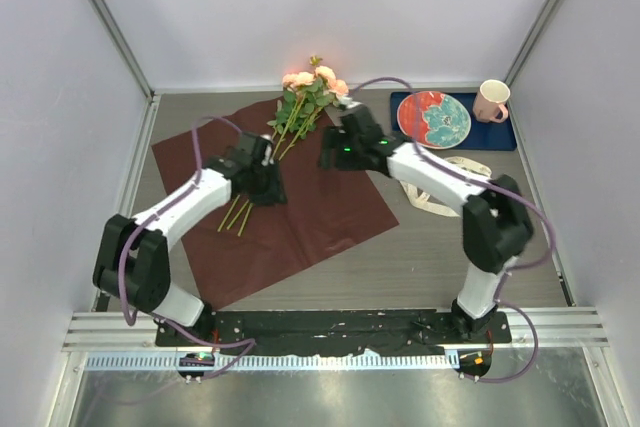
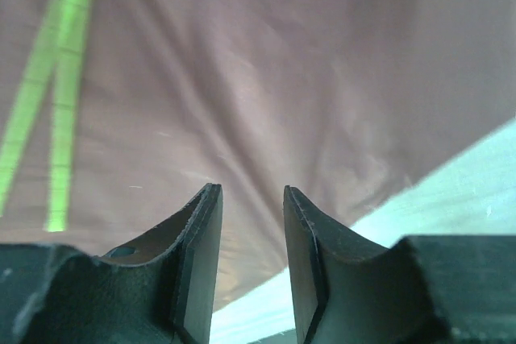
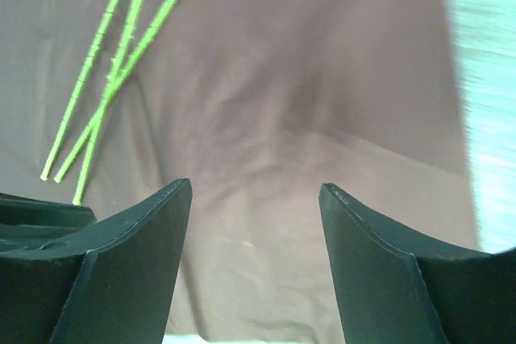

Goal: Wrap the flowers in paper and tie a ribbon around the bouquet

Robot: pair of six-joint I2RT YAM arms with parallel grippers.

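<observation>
The dark red paper (image 1: 310, 217) lies flat on the table. The flowers (image 1: 312, 85), peach-pink roses, rest at its far edge with their thin green stems (image 1: 240, 215) running down onto the sheet. My left gripper (image 1: 268, 187) hovers over the paper by the stem ends, open and holding nothing. In the left wrist view the left gripper (image 2: 251, 191) has paper (image 2: 266, 78) below it and stems (image 2: 60, 110) to its left. My right gripper (image 1: 330, 152) is open over the paper beside the stems. The right wrist view shows that gripper (image 3: 255, 187) wide open above paper (image 3: 306, 102), stems (image 3: 121, 54) at upper left. The cream ribbon (image 1: 468, 161) lies partly under the right arm.
A dark blue mat (image 1: 500, 135) at the back right holds a red and teal plate (image 1: 435, 117) and a pink mug (image 1: 491, 100). White walls with metal rails enclose the table on three sides.
</observation>
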